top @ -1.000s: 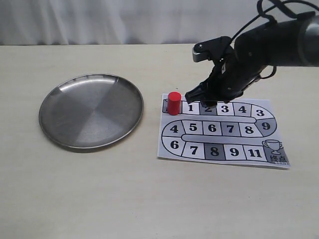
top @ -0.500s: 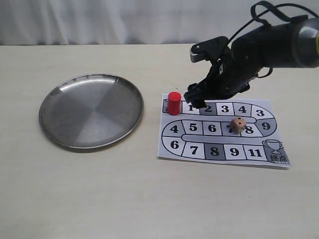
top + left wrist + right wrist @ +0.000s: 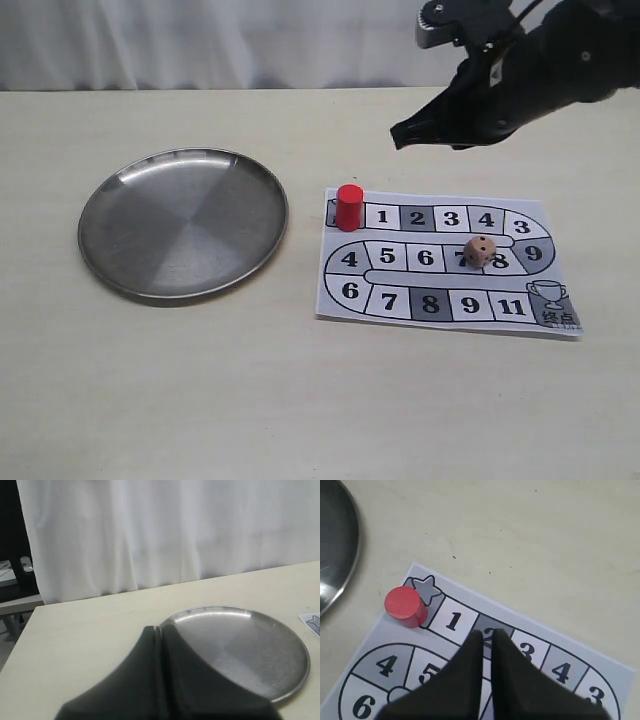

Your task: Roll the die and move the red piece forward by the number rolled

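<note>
The die (image 3: 478,251), a small tan cube, rests on the paper game board (image 3: 430,258) at the border of squares 7 and 8. Upright on the star start square at the board's top left corner is the red piece (image 3: 349,207) (image 3: 405,606). My right gripper (image 3: 400,136) (image 3: 487,632) hangs well above the board's number row, slightly open and holding nothing; the die does not show in the right wrist view. My left gripper (image 3: 159,628) is shut and empty, well back from the plate.
A round steel plate (image 3: 183,222) (image 3: 240,650) (image 3: 335,555) lies on the table left of the board. A white curtain hangs behind the table's far edge.
The right gripper let the die go onto the board near squares 7 and 8, then rose up and away from the board. The red piece has not moved.
</note>
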Robot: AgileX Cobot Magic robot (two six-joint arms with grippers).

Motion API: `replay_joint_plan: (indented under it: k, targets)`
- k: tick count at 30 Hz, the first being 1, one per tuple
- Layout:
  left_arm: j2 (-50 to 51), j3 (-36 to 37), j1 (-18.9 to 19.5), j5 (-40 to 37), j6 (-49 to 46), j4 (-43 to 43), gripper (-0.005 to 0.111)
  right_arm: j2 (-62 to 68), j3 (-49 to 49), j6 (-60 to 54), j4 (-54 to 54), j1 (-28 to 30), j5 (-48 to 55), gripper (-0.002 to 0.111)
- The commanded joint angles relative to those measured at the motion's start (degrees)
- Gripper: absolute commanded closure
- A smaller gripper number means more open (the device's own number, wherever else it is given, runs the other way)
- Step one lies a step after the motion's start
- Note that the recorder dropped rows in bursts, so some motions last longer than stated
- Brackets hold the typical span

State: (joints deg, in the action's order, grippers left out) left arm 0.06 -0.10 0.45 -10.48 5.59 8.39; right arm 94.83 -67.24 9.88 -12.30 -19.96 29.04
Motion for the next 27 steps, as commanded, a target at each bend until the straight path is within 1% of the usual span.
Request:
replay_joint_plan:
  k: [1,7,12,16,18,22,27]
  targets:
    - [-0.06,0.1,-0.48,0.55,0.05,-0.13,0.107,-6.04,5.12,0.23,-0.62,0.74,0.31,0.104]
    - [-0.06,0.1,-0.48,0.55,0.05,-0.13,0.107,-9.87,15.33,0.23,0.68,0.74,-2.0,0.104]
    - [-0.06,0.1,-0.48,0.55,0.05,-0.13,0.107,-8.33,23.94,0.23,0.68,0.74,-9.34,0.104]
    - [-0.06,0.1,-0.48,0.55,0.05,-0.13,0.107,-5.99,28.63,0.23,0.45,0.74,-14.87,0.104]
    - [-0.06,0.1,-0.48,0.55,0.05,-0.13,0.107,-4.21,29.6,0.23,-0.83,0.79,-17.41,0.104]
    - [-0.06,0.1,-0.48,0.55,0.05,-0.13,0.107,-0.24,29.6,0.23,-0.64,0.9,-17.83,0.104]
    - [-0.06,0.1,-0.48,0.55,0.05,-0.13,0.107,3.17,29.6,0.23,0.33,4.37,-19.31,0.104]
